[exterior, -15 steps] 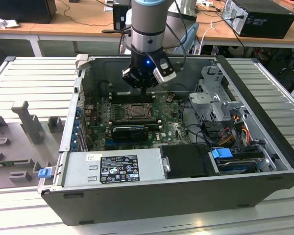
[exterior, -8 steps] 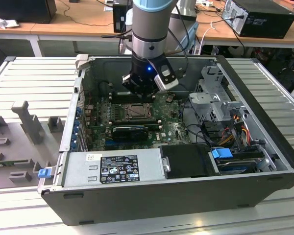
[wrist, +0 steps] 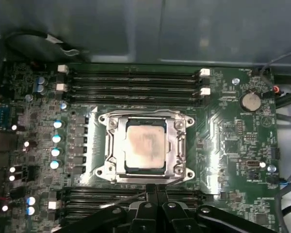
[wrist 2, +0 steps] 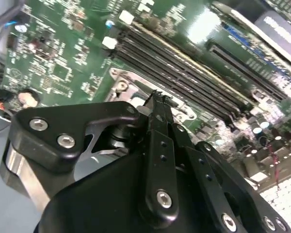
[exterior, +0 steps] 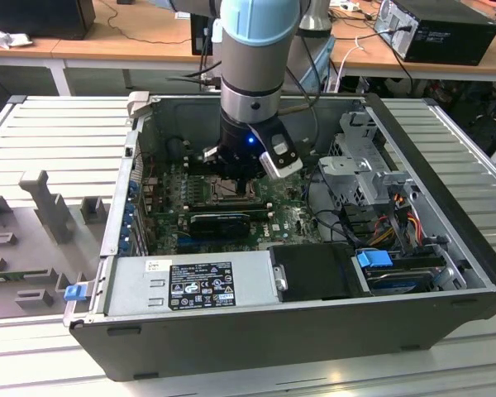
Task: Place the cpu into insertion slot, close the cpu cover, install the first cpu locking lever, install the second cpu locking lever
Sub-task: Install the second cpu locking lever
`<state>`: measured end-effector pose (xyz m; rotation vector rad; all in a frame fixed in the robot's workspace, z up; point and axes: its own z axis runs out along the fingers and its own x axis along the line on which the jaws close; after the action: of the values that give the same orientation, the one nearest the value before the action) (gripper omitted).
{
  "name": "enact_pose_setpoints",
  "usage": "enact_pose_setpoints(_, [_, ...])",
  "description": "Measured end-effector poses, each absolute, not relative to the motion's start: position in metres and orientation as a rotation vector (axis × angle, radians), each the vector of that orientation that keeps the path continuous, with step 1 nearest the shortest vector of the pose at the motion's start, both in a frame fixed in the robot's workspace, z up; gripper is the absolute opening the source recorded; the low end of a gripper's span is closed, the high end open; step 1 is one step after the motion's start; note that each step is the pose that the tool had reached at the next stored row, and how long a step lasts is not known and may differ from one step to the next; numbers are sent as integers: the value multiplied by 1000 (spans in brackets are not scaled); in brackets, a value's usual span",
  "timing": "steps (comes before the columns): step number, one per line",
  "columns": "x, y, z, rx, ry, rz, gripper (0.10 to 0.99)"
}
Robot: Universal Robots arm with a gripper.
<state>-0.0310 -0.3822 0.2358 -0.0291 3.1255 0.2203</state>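
Note:
The cpu (wrist: 144, 143), a pale beige-silver square, lies in the insertion slot (wrist: 105, 172) on the green board. The silver cpu cover (wrist: 177, 141) lies flat around it, and the chip shows through its window. My gripper (wrist: 156, 188) is shut, with its tips at the socket's edge beside a thin metal locking lever (wrist: 172, 182) that runs slantwise there. In the second wrist view the gripper (wrist 2: 158, 97) points down at the middle of an edge of the insertion slot (wrist 2: 120, 87). In the exterior view the gripper (exterior: 234, 175) hangs inside the open computer case, right over the insertion slot (exterior: 231, 193).
Long black memory slots (wrist: 131, 80) run on both sides of the socket. A black graphics card (exterior: 221, 223), a grey power supply (exterior: 190, 285), a drive cage (exterior: 360, 165) and coloured cables (exterior: 401, 211) crowd the case. The case walls (exterior: 120, 190) hem in the arm.

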Motion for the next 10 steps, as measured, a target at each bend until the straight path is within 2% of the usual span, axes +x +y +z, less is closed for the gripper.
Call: enact_pose_setpoints(10, [-64,-386,218,-52,3124,250,106])
